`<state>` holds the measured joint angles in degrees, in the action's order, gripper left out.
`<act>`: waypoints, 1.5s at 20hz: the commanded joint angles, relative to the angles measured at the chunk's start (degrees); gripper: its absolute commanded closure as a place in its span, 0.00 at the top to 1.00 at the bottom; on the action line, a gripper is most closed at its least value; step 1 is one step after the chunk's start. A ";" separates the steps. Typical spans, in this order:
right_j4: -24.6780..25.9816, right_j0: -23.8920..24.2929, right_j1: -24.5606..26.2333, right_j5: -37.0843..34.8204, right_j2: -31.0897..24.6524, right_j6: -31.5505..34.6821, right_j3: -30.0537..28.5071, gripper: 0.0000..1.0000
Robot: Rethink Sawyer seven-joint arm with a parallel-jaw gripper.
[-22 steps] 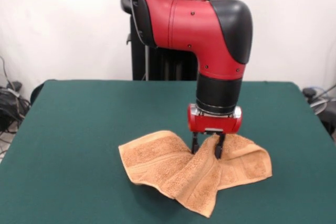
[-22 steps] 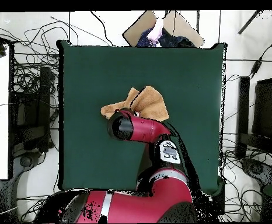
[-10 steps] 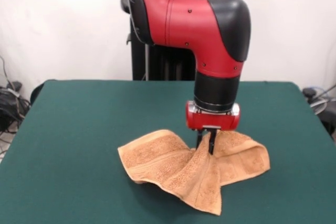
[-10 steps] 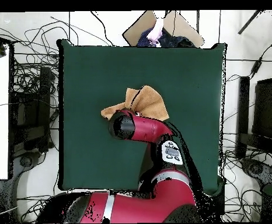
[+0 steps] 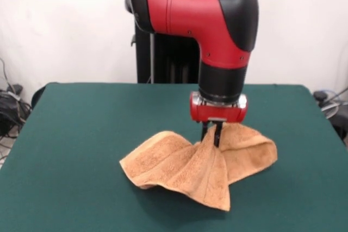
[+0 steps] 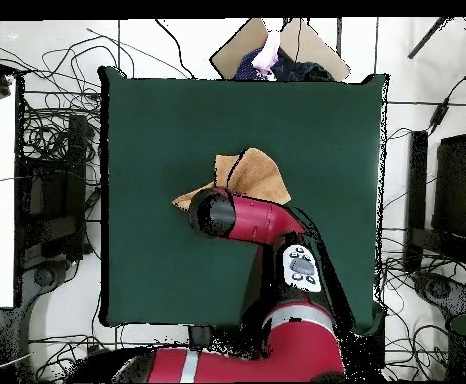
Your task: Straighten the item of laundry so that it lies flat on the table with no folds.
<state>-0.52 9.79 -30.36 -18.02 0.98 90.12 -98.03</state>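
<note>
Orange-tan terry-cloth towel (image 5: 190, 164) sits mid-way on the dark green felt counter (image 5: 76, 134), tented and creased, far from flat; the red-and-black gripper (image 5: 212, 137) pinches its raised middle fold.

A: What differs from a second ago?
B: The end effector (image 5: 213, 136) went from spread around a fold to pinched on it, then rose.
A: And the towel (image 5: 198, 167)?
B: Its middle has been pulled up into a peak, its edges drawn inward.
</note>
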 commanded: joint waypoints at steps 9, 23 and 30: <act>-1.71 -1.60 -14.16 -17.08 1.30 10.80 -5.95 0.00; 2.48 2.64 -7.89 -8.59 -0.03 6.58 -5.02 0.00; 4.18 3.64 -16.31 -18.49 3.29 3.58 -6.37 0.00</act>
<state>0.94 12.11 -41.06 -28.08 1.46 90.12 -101.93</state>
